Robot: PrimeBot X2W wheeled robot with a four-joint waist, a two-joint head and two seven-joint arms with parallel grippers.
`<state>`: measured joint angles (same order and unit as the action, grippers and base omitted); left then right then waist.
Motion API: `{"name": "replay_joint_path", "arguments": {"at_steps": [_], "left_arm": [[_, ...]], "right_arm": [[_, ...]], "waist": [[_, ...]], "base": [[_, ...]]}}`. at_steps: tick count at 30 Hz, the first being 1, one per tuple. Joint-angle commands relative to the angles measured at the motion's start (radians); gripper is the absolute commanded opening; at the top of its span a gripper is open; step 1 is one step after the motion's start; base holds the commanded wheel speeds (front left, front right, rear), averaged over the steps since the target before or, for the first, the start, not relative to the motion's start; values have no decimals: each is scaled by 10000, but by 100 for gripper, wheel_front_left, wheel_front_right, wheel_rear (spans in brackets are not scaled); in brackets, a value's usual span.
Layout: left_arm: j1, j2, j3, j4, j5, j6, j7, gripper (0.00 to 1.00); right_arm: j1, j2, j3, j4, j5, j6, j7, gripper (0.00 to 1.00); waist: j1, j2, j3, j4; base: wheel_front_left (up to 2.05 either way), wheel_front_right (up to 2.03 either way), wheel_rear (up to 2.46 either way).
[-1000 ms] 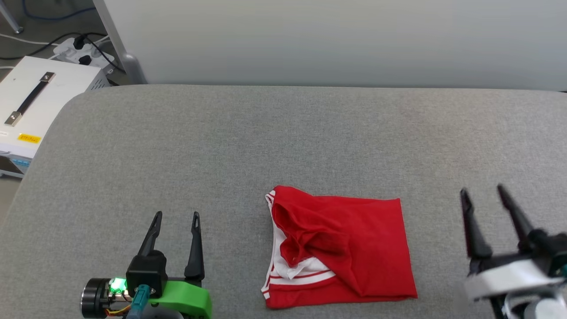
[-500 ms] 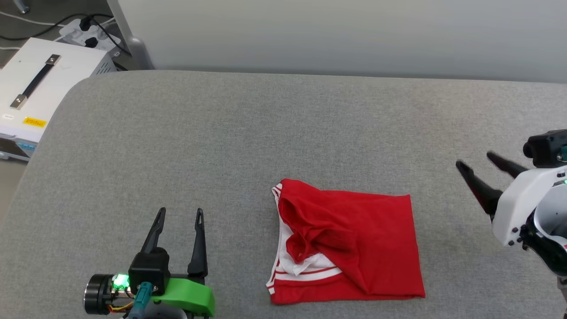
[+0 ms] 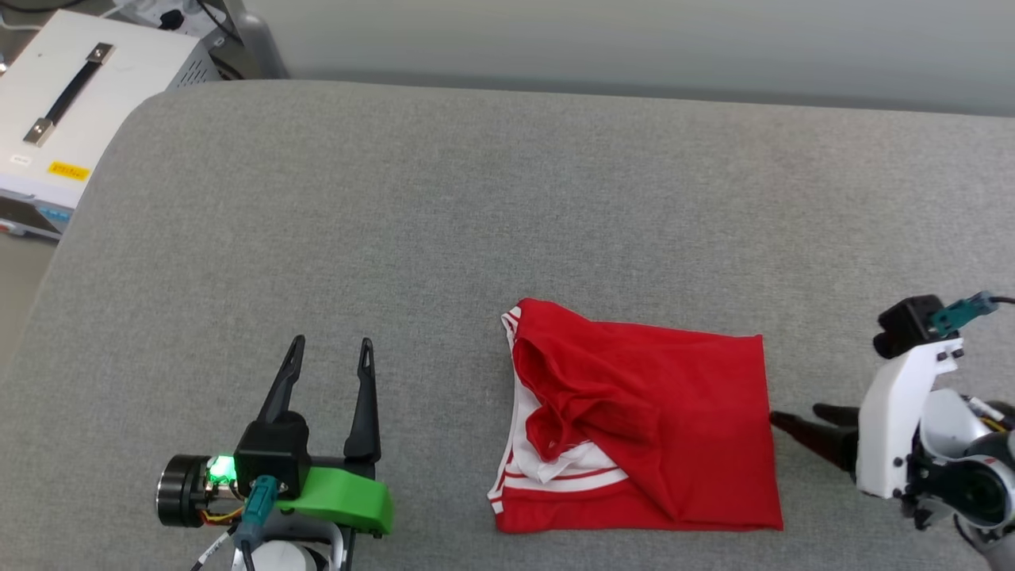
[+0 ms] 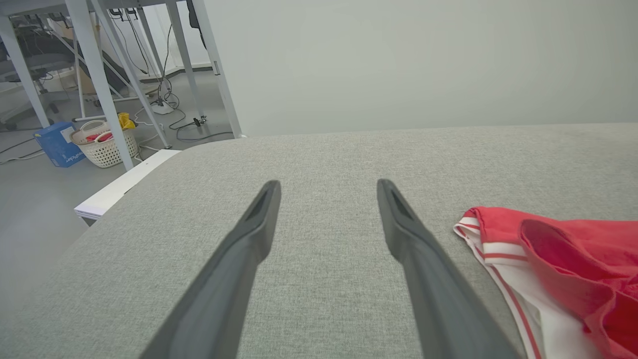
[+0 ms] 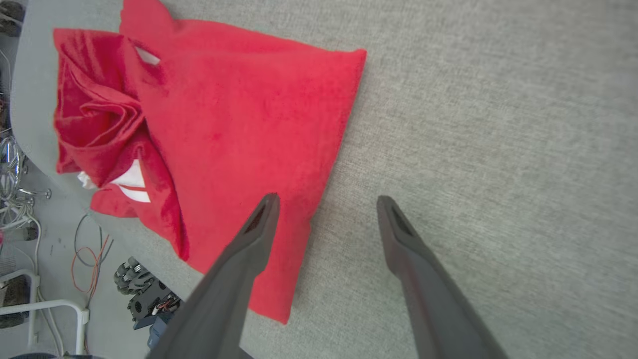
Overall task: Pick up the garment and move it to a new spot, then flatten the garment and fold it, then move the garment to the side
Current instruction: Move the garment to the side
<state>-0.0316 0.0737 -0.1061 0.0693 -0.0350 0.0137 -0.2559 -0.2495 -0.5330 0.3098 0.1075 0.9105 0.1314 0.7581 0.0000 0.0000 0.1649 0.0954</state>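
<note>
standing apart and empty, right jaws straddle the garment (image 5: 239, 114) edge, left jaws likewise apart.

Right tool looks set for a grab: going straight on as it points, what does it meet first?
Probably the garment, at its right edge: the open right tool straddles it, one finger over red cloth, the other over the grey surface; height unclear.
</note>
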Motion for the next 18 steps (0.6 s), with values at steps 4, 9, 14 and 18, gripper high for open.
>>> {"name": "replay_joint_path", "arguments": {"at_steps": [4,9,14,18], "left_arm": [[-329,-41,-10,-12,-27,-61,-59,100],[-475,-58,-54,17,-9,-96,-59,100],[-620,-82,-120,67,-20,-126,-59,100],[-684,-104,-141,98,-40,-109,-59,100]], "right_arm": [[-198,440,419,451,247,-7,-178,100],[-628,946,963,1215,439,-7,-537,100],[-880,1174,1810,1835,444,-7,-762,100],[-1036,1198,2331,2102,555,-7,-1203,100]], "waist": [[0,0,392,187],[0,0,625,244],[0,0,725,321],[0,0,733,371]], "base": [[0,0,0],[0,0,0],[0,0,0],[0,0,0]]}}
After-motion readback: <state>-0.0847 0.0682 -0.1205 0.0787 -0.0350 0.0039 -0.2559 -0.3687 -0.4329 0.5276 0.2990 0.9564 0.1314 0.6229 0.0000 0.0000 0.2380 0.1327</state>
